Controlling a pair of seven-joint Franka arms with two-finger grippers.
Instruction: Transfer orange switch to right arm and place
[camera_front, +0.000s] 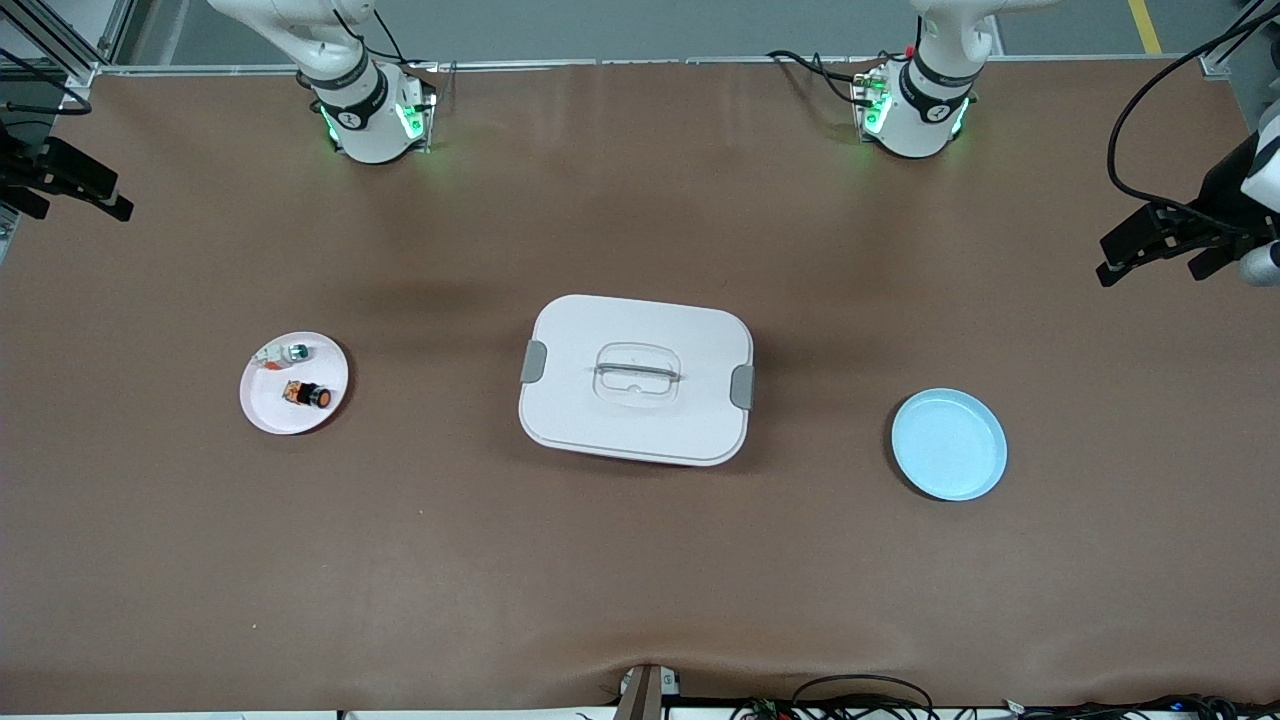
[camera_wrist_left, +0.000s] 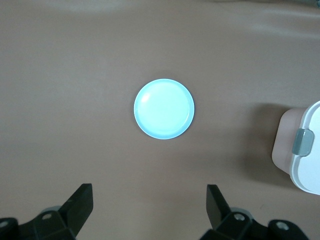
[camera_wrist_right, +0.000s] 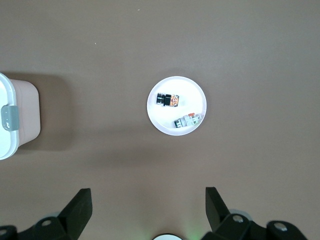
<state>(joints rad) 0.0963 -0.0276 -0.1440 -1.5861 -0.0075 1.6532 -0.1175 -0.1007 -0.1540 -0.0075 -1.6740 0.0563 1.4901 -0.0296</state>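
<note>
Nothing of the task looks done yet, everything still to do: pick, handover, place. Table (camera_front: 640, 580) is brown, with the big white lidded box (camera_front: 636, 379) sitting closed in the middle, grey latches at both ends and a handle recess on top; it lies right between the two plates, so any handover likely has to go over it or around it. Blue plate (camera_front: 949, 444) toward the left arm's end holds nothing, probably the drop spot, can't confirm. White plate (camera_front: 294, 383) toward the right arm's end holds the orange switch (camera_front: 308, 395), lying on its side, untouched, with a small white-and-green part (camera_front: 289, 352) just beside it on the same plate, farther from the front camera, easy to bump on a grab. Left gripper (camera_wrist_left: 150, 207) hangs high over the blue plate, fingers spread wide, holding nothing. Right gripper (camera_wrist_right: 148, 210) hangs high over the white plate, fingers also wide apart, nothing in them. Oddly the switch sits under the right arm, not the left.
</note>
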